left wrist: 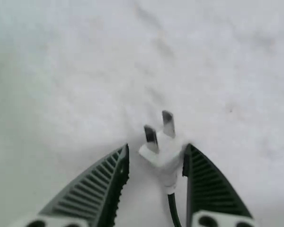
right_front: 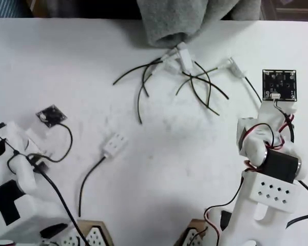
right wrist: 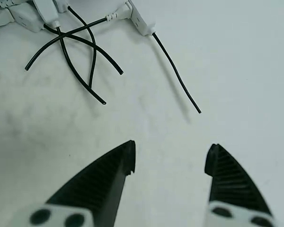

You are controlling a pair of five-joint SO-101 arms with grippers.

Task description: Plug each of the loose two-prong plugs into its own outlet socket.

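The white desk (right_front: 169,169) is lit brightly and evenly from above, and in the high view its surface looks almost washed out. The black wires (right wrist: 80,56) throw only thin, soft shadows close beside them. The plug (left wrist: 163,156) at the left tool (left wrist: 156,147) leaves a weak grey shade on the desk.

Two grippers are showing, the left gripper (left wrist: 156,148) and the right gripper (right wrist: 171,145), each showing two fingers. One two-prong plug (left wrist: 161,146) is lying between the left pair. One socket block (right_front: 115,144) is sitting alone on the desk (right_front: 169,169), and at least three white connector pieces (right_front: 180,57) are clustering farther back.
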